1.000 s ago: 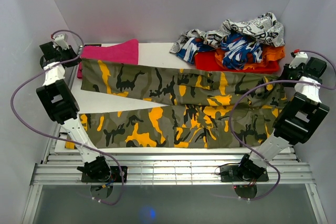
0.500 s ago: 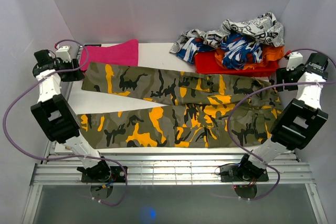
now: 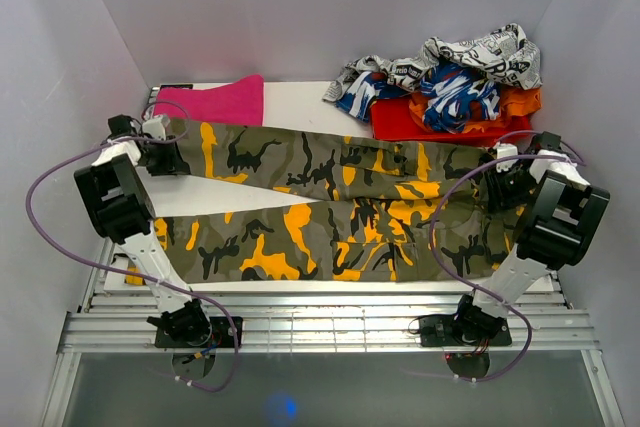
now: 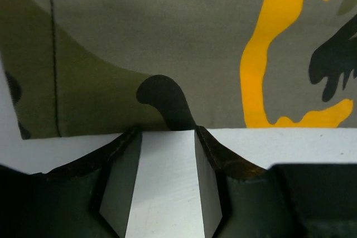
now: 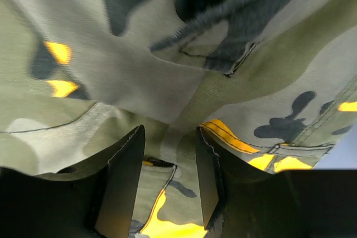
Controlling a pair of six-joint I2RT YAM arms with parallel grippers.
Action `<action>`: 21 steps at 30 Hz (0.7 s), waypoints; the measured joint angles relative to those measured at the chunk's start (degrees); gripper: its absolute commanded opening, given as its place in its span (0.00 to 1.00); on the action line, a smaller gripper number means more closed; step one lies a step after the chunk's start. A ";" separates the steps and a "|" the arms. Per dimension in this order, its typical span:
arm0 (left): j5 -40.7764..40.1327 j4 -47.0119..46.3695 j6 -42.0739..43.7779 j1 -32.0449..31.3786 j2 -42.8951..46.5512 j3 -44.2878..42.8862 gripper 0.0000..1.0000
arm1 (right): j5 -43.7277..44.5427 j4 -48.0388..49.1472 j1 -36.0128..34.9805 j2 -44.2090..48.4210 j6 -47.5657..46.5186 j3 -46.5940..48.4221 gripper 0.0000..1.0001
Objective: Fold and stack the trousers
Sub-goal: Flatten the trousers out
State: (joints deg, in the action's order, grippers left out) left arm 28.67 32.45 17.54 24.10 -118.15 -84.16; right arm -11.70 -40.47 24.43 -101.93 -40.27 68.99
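Spread flat across counter: trousers, long axis left to right, cuffs at left, waistband at right. At far-leg cuff: left tool, fingers apart, only bare counter between, hem edge just ahead of tips. Over waist end: right tool, fingers apart, cloth beneath, not pinched. Likely next: left tool moves to near leg, to fold it toward far one.

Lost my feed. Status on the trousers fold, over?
Left gripper open at leg hem; right gripper open over waist. Trousers flat, unfolded. Clothes pile at far edge, beside waist.
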 measured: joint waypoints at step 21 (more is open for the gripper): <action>-11.98 11.13 14.88 9.92 5.55 5.16 0.28 | 6.71 8.68 0.33 9.55 -3.41 -15.98 0.24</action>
State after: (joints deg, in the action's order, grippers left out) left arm 16.69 43.57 32.42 34.02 -112.60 -79.00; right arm -4.99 -31.79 24.75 -92.38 -43.68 53.01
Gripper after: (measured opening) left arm 0.259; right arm 0.247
